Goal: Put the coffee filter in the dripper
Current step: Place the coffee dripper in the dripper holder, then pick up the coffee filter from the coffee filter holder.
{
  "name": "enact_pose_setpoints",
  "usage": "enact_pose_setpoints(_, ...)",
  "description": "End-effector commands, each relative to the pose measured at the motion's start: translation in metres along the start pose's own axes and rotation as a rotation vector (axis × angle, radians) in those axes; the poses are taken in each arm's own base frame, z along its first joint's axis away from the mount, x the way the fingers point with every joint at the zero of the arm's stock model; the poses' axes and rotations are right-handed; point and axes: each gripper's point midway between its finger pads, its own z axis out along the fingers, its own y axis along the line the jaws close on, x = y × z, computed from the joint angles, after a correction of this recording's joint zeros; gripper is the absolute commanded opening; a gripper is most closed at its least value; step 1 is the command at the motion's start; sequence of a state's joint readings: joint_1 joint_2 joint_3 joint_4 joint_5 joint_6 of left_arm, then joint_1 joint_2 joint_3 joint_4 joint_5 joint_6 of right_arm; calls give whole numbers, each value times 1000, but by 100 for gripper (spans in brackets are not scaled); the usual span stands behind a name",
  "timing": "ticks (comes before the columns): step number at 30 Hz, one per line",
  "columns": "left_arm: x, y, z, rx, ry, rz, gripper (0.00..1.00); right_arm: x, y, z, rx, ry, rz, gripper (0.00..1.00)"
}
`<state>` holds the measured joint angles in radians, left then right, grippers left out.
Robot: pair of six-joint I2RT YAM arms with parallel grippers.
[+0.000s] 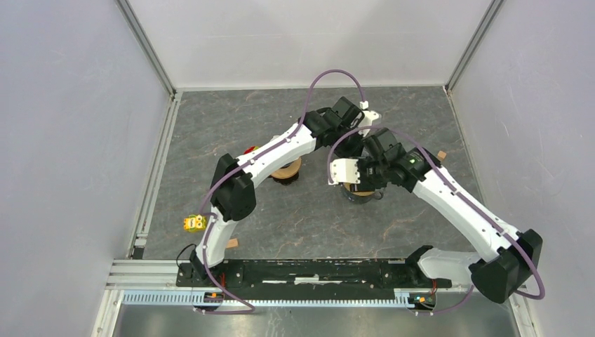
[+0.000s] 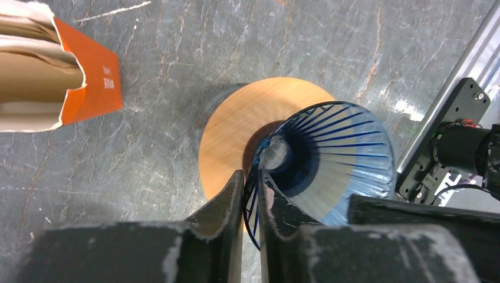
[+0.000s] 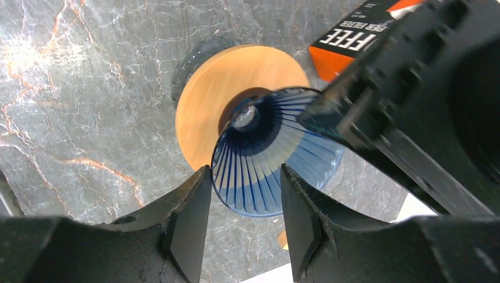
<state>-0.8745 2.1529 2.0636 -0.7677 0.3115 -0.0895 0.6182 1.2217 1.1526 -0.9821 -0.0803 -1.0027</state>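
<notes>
The top view looks steeply down from above the near edge onto the whole counter (image 1: pixel 210 133). Each wrist view faces down, close, past its own tool (left tool (image 2: pixel 250 180), right tool (image 3: pixel 243 174)). Both share the dripper (image 2: pixel 330 153) and wooden disc (image 2: pixel 236 124).

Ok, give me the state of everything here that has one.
Dripper, empty, no paper in it.
Filter box, open, filters inside.
Left gripper, nearly closed astride the dripper's rim; grip unclear.
Right gripper, open, holding nothing.
</notes>
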Motion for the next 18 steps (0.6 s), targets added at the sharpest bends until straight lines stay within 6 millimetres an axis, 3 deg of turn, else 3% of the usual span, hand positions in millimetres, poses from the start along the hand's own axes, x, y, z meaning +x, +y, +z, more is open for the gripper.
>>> enact_pose_setpoints(1, 3, 3, -7, -17, 39, 32, 23, -22, -27, -38, 124, -143, 47, 52)
enact_pose_setpoints(7, -13, -2, -22, -10, -2, 45, 40, -26, -38, -65, 212, -241, 110, 54)
enact_pose_setpoints(13, -20, -5, -30, -15, -24, 54, 49, -19, -44, -73, 270, -256, 163, 54)
enact_pose_setpoints(18, -38, 2, -56, -51, -80, 44, 60, -10, -86, -87, 441, -297, 331, 55)
